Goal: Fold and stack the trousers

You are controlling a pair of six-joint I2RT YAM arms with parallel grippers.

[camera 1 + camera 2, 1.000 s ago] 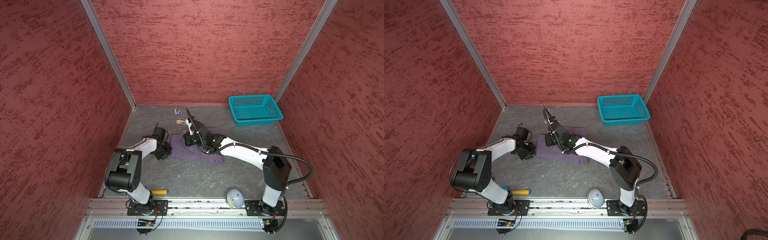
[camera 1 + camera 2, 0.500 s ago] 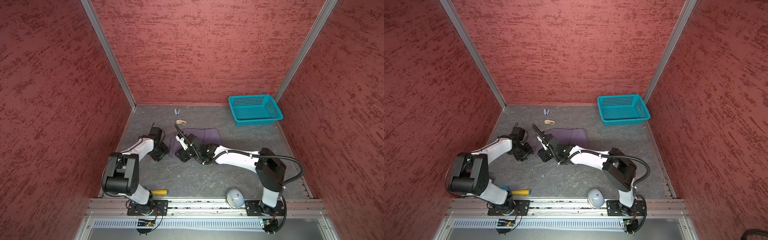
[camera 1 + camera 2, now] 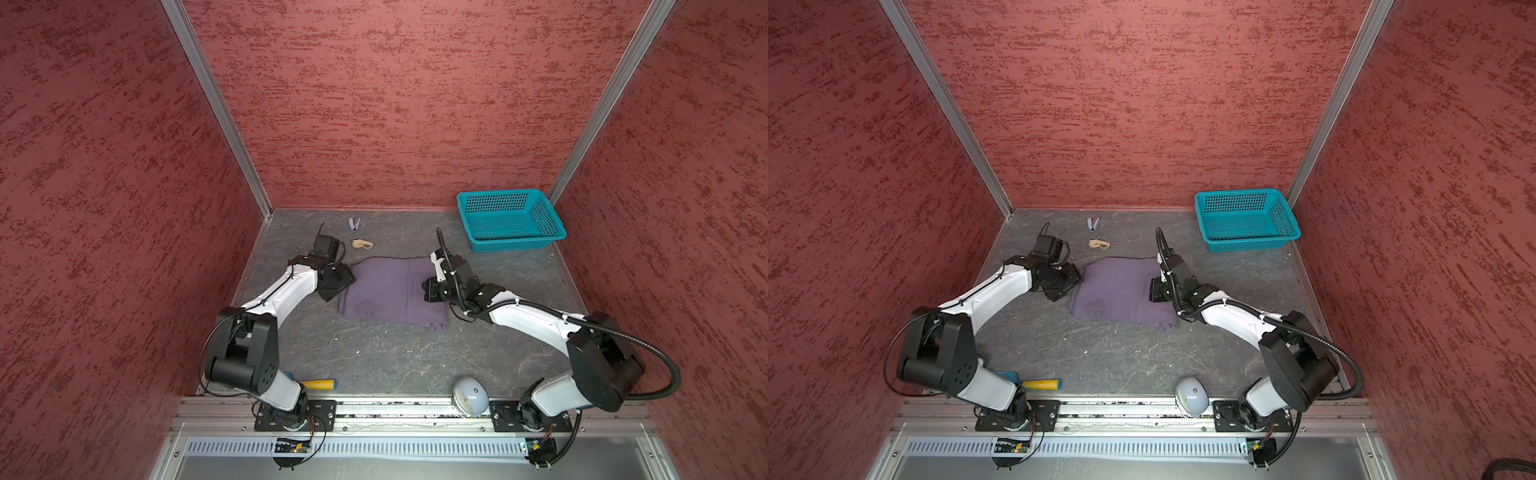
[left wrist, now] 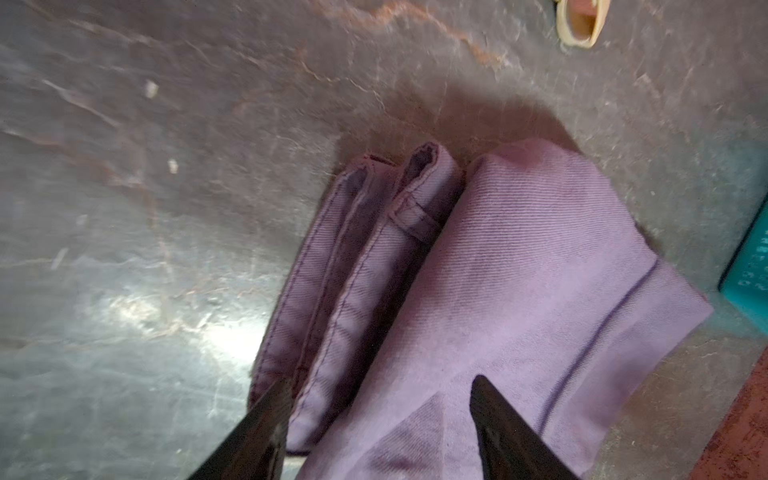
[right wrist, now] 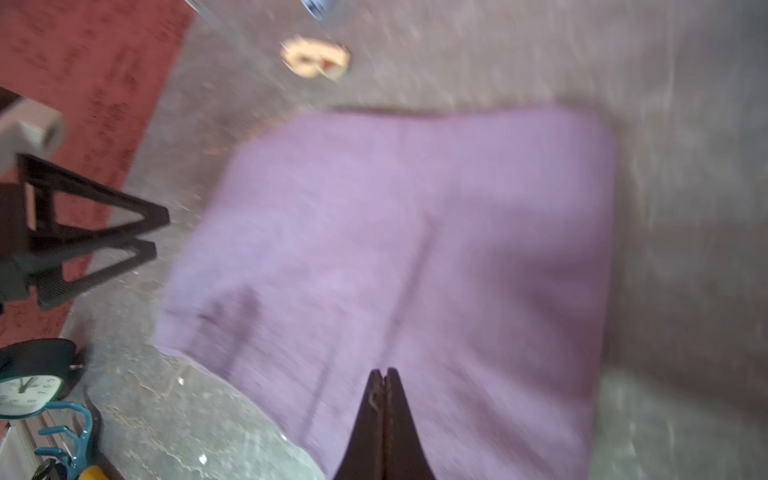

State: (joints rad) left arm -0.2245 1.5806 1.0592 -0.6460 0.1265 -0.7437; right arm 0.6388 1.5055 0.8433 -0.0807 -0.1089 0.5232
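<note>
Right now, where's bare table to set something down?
Biggest free patch: front strip between the trousers and the clock and yellow-handled tool. Also back centre, between beige clothespin and teal basket. Crowded: both sides of the trousers, where left arm and right arm reach in.

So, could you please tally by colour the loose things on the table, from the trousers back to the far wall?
Purple: 1, the trousers
Teal: 1, the basket
Beige: 1, the clip-like piece
Blue and white: 1, the small piece nearest the far wall
Total: 4
</note>
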